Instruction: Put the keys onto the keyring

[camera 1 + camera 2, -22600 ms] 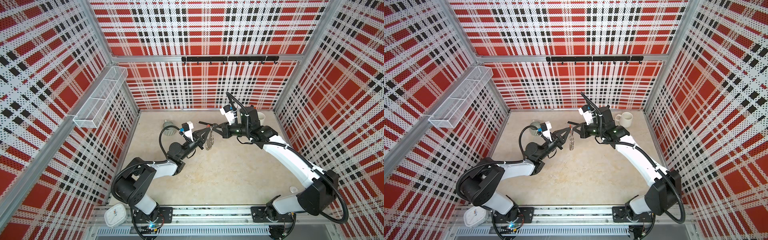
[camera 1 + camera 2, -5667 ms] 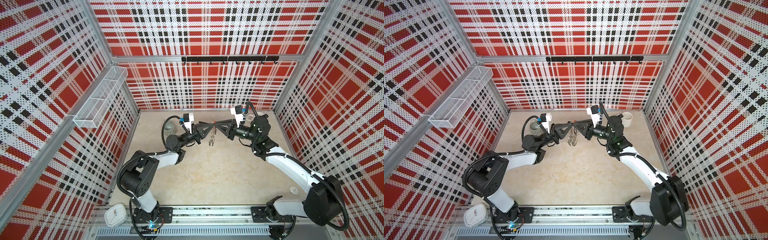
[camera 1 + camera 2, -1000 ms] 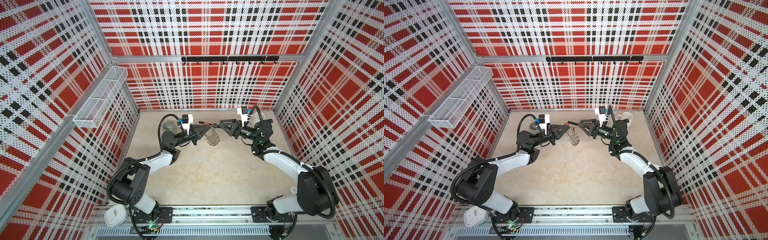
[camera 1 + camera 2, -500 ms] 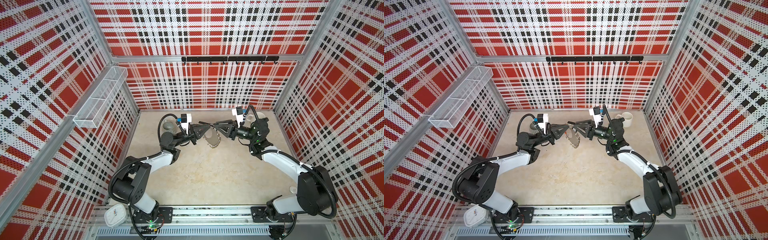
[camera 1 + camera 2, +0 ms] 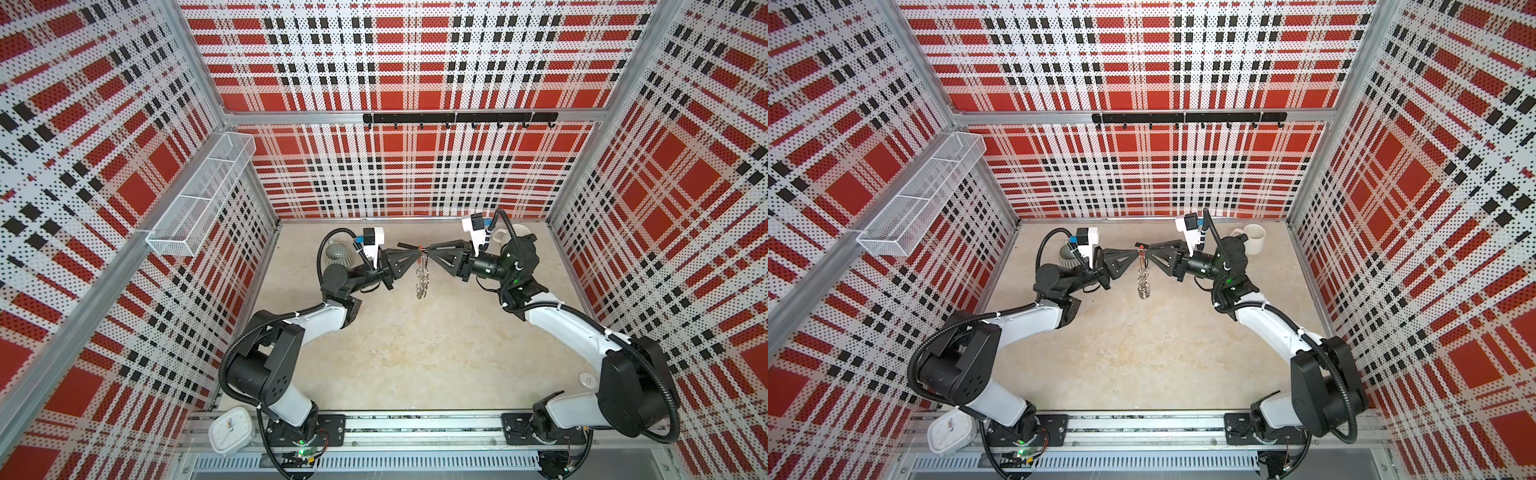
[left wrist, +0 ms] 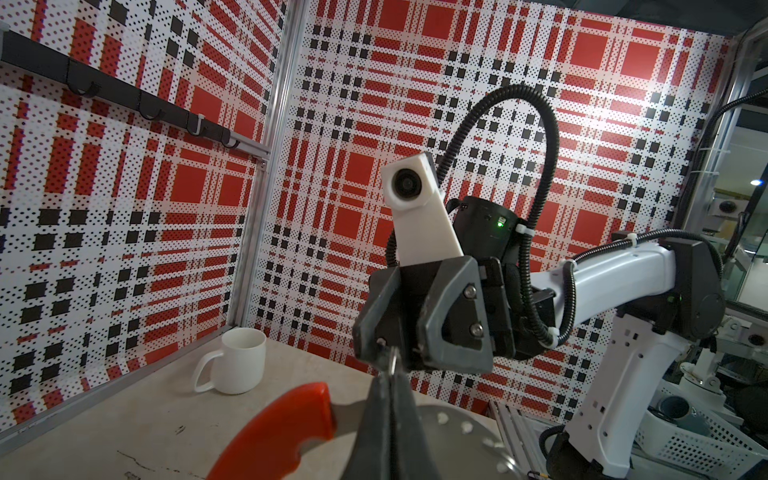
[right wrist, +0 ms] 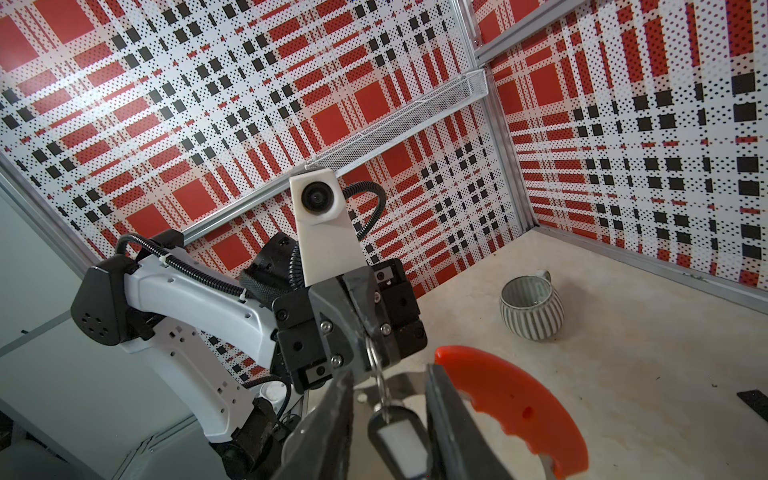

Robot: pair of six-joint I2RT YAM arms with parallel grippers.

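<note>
Hanging keyring [image 5: 422, 272], long axis vertical | left jaws pinching it | right jaws spread round tag [image 7: 395, 436]

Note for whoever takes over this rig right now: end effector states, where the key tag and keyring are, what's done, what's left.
Left end effector: shut on the keyring, held above the table.
Right end effector: open, jaws either side of the key tag, no clear contact.
Split ring: at the left end effector's tip, against the keyring's plate.
Done: both parts meet in mid-air.
Left: threading unconfirmed; check it, finish, then release.
</note>
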